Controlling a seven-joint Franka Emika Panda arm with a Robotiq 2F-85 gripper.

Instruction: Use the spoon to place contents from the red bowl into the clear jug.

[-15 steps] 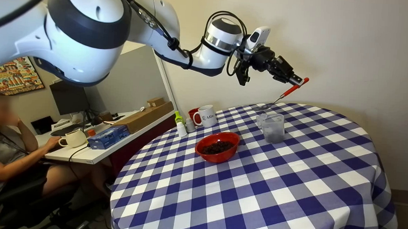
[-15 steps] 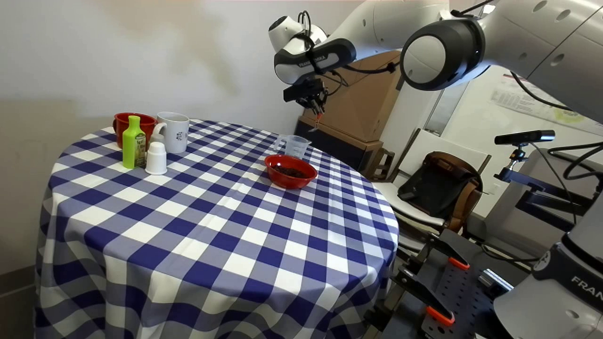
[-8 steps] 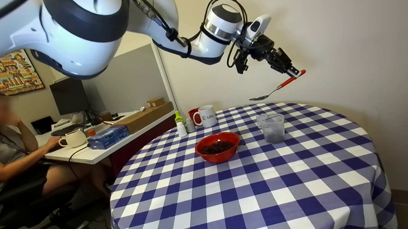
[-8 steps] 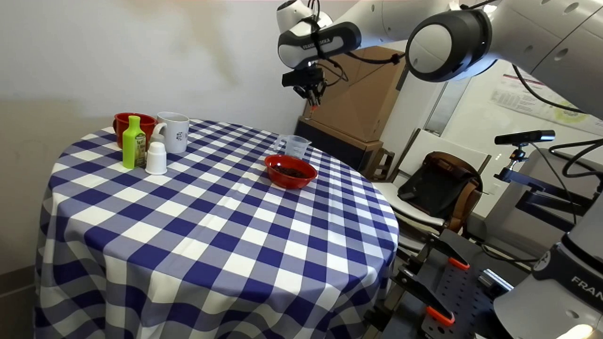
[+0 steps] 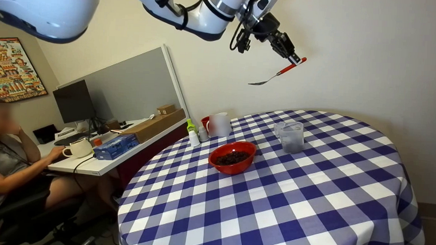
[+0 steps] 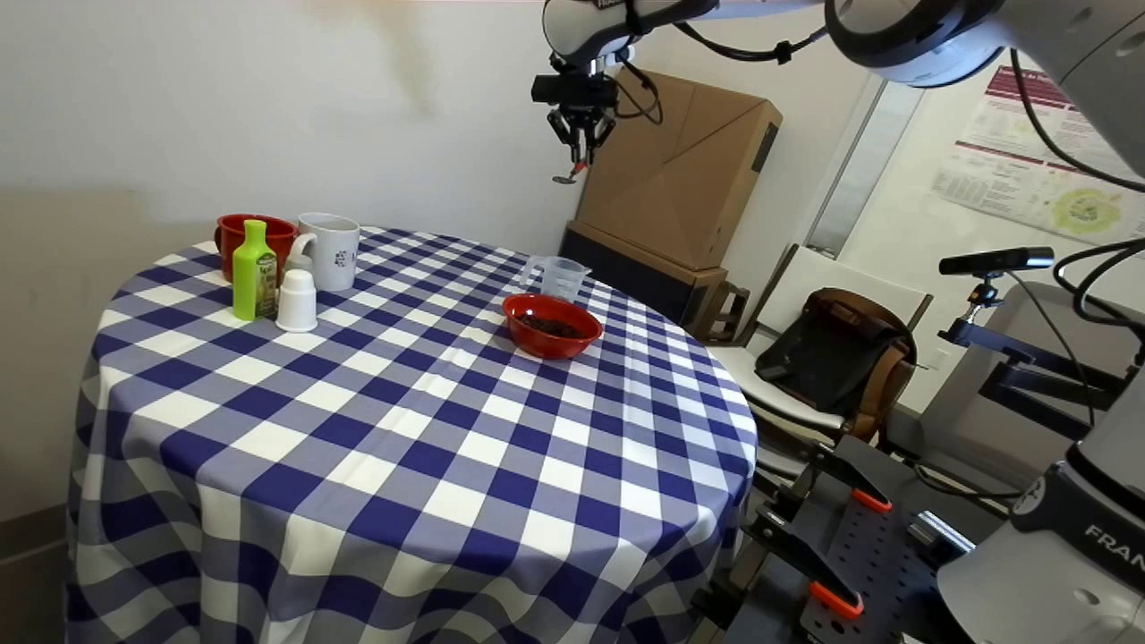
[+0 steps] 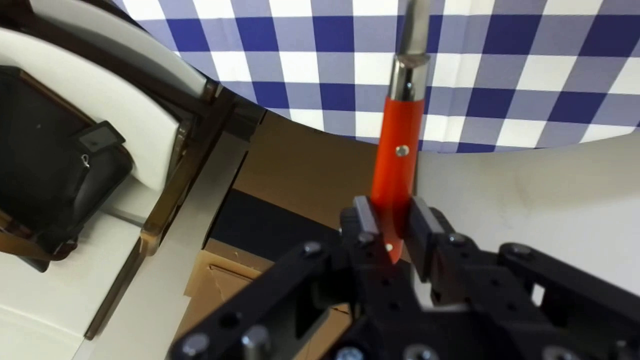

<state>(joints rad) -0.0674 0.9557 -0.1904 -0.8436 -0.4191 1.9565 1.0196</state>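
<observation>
My gripper (image 5: pixel 296 60) is shut on the orange-red handle of the spoon (image 5: pixel 287 69), near its end. The wrist view shows the handle (image 7: pixel 398 145) between both fingertips (image 7: pixel 392 220); the scoop is out of that view. The spoon is tilted, scoop lower, high above the table; the scoop (image 6: pixel 564 180) looks roughly level, and I cannot tell whether it holds anything. The red bowl (image 5: pixel 234 169) stands on the table with dark bits (image 5: pixel 233 158) inside; it also shows here (image 6: pixel 544 347). The clear jug (image 5: pixel 292 135) stands upright beside it, also here (image 6: pixel 562 279); its contents are unclear.
A white mug (image 6: pixel 331 255), red mug (image 6: pixel 234 234), green bottle (image 6: pixel 254 273) and white container (image 6: pixel 297 302) cluster on the checked tablecloth (image 6: pixel 429 411). A wall (image 5: pixel 355 70) is behind the table. Cardboard boxes (image 6: pixel 666 170) and a chair (image 6: pixel 832 277) stand beyond it.
My gripper has risen with the spoon, away from the jug, and shifted left in an exterior view. The scoop was near table height behind the jug and is now well above it. Bowl and jug are unmoved.
</observation>
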